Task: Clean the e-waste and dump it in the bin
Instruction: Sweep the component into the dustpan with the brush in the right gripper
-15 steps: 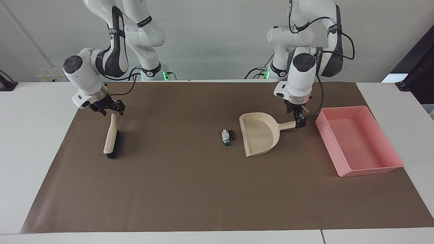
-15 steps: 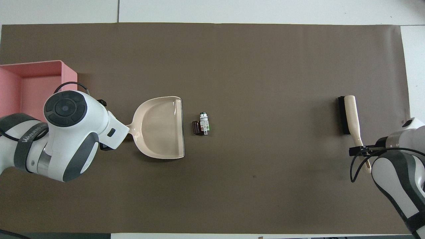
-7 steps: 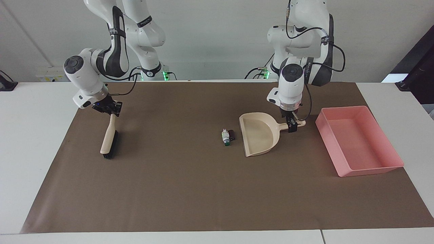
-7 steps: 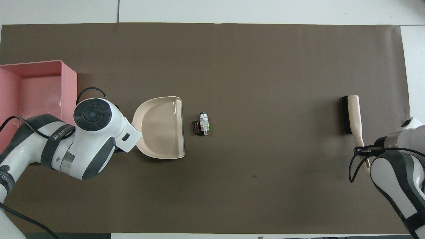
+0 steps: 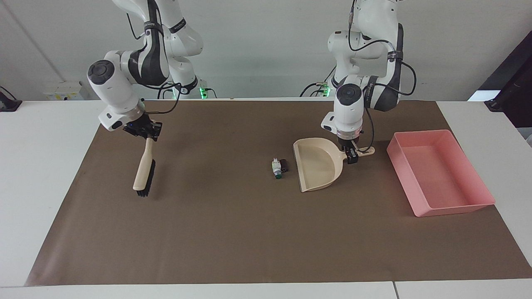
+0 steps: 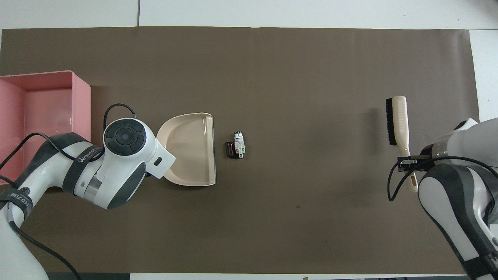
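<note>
a: which arm has the brush (image 5: pixel 144 174)?

b: the right gripper (image 5: pixel 143 129). it is closed tight on the top of the brush handle. the brush is held out roughly level, with its dark bristles just over the brown mat (image 5: pixel 232 232), toward the right arm's end of the table.

a: and the dustpan (image 5: pixel 316 164)?

b: it sits flat on the mat. the left gripper (image 5: pixel 351 156) is down at its handle, with a finger on each side. i cannot tell if it has squeezed yet.

a: where are the little parts (image 5: pixel 279 167)?

b: the white and green one and the dark one lie together on the mat, just beside the open edge of the dustpan. they are well apart from the brush.

a: and the pink bin (image 5: pixel 440 172)?

b: at the left arm's end, beside the dustpan handle. nothing is in it that i can see.

a: so how to do the next bit well?

b: i think the left one should hold the pan still, edge pressed flat. the brush should come down past the parts, then push slow and low toward the pan. too fast and the dark one may roll away.
</note>
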You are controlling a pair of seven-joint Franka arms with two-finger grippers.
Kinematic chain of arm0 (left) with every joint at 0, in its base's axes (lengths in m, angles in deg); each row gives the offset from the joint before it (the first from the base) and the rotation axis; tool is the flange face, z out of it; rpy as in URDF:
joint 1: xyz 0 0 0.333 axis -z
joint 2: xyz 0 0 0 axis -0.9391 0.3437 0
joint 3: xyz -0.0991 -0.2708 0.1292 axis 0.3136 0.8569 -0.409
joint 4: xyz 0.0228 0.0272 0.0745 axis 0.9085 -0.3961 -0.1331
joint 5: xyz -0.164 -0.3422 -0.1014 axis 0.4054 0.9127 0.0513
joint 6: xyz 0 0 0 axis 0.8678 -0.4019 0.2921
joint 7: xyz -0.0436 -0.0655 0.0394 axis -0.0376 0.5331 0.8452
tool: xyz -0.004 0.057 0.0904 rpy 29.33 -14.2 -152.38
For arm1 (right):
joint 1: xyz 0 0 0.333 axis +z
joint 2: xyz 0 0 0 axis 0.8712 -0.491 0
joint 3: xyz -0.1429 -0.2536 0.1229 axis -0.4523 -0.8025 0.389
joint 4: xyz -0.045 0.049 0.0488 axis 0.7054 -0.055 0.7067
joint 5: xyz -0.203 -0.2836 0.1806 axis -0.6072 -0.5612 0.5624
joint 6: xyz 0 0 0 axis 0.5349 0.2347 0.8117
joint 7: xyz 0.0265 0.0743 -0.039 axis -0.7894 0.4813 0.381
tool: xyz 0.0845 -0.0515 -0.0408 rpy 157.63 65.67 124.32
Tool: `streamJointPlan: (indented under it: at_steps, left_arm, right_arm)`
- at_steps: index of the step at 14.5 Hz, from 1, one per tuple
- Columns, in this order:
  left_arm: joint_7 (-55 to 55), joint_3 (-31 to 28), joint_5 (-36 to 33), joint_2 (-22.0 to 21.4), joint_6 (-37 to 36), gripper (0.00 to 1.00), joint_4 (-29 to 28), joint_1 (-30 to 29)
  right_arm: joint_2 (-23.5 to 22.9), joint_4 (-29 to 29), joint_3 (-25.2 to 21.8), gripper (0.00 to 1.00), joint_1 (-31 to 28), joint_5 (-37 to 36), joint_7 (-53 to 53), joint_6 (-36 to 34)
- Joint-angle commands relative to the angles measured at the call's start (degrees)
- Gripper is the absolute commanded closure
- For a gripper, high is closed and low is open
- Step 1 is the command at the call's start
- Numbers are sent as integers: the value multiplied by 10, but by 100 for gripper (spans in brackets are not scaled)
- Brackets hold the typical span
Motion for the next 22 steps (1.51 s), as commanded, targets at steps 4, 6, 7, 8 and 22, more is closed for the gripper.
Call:
streamJointPlan:
  at_steps: [4, 6, 7, 8, 22]
  left_arm:
    - [-7, -7, -23, -6, 18, 99, -4, 6]
    - [-6, -7, -23, -6, 3, 100, -2, 4]
    - [-5, -7, -24, -6, -1, 100, 0, 1]
    - [-3, -7, -24, -6, -1, 100, 1, 0]
    - [-4, -6, -59, -3, -31, 100, -1, 30]
  right_arm:
    - [-20, 18, 1, 100, 172, 5, -84, -27]
    - [-46, 38, 1, 100, 211, 5, -110, -24]
    - [-60, 55, 2, 100, 232, 6, -139, -24]
    - [-75, 68, 2, 100, 254, 7, -168, -21]
    - [-214, 171, 2, 100, 400, 42, -238, 25]
